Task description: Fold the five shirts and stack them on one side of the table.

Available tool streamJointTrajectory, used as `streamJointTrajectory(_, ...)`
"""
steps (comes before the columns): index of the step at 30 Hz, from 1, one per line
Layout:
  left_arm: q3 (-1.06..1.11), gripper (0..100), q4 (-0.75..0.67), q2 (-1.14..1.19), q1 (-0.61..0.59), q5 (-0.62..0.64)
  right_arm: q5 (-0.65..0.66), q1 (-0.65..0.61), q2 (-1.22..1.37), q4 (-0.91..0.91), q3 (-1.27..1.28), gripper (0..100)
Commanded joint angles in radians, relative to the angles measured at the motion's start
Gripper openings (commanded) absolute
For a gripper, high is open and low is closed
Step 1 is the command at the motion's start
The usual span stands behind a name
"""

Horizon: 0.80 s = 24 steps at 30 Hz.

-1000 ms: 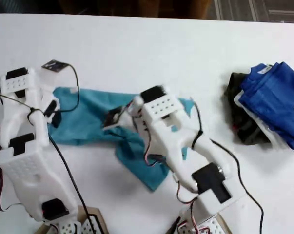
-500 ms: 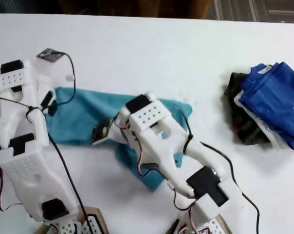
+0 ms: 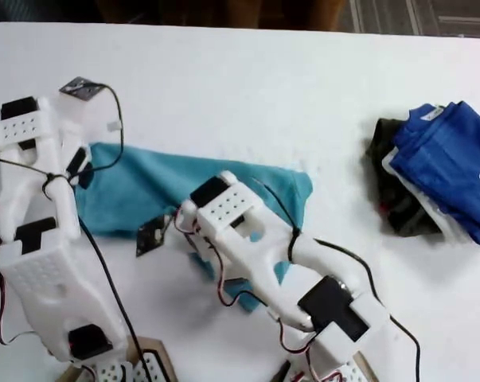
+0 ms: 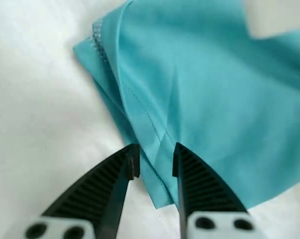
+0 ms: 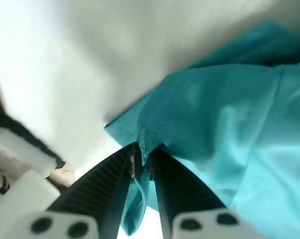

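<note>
The teal shirt point(image 3: 144, 187) lies stretched in a long band across the white worktop point(image 3: 263, 87), from the left arm over to the middle, where a bunched flap drops toward the near edge under the right arm. Up close it's smooth, thin cloth point(image 4: 214, 99) with a double line of stitching along the hem and a soft crease running through it. The left gripper point(image 4: 154, 159) sits right at one hemmed corner, jaws parted a little, the edge of the shirt lying between the tips (no squeeze on it that I can see). Over on the other side, the right gripper point(image 5: 142, 162) has its fingers pressed nearly together on a fold of the teal fabric point(image 5: 229, 124), pinching the stitched edge, which puckers just above the tips. Well apart, at the worktop's right side, sits a stack of folded shirts point(image 3: 442, 171): blue on top, something dark underneath.
</note>
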Motion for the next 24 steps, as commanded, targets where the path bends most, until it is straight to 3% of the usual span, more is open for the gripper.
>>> streamJointTrajectory(1, -0.038, 14, 0.008, -0.009, -0.006, 0.011, -0.048, -0.010, -0.045, -0.015, -0.003, 2.1)
streamJointTrajectory(8, -0.039, 14, 0.008, -0.012, -0.006, 0.011, -0.060, -0.077, -0.058, 0.105, -0.005, 3.1)
streamJointTrajectory(15, -0.039, 14, 0.008, -0.011, -0.006, 0.011, -0.066, -0.085, -0.110, 0.171, -0.012, 23.6)
streamJointTrajectory(21, -0.039, 14, 0.008, -0.012, -0.006, 0.012, -0.061, -0.073, -0.254, 0.206, -0.012, 23.7)
streamJointTrajectory(24, -0.039, 14, 0.008, -0.011, -0.006, 0.064, -0.060, 0.035, -0.306, 0.174, -0.044, 22.5)
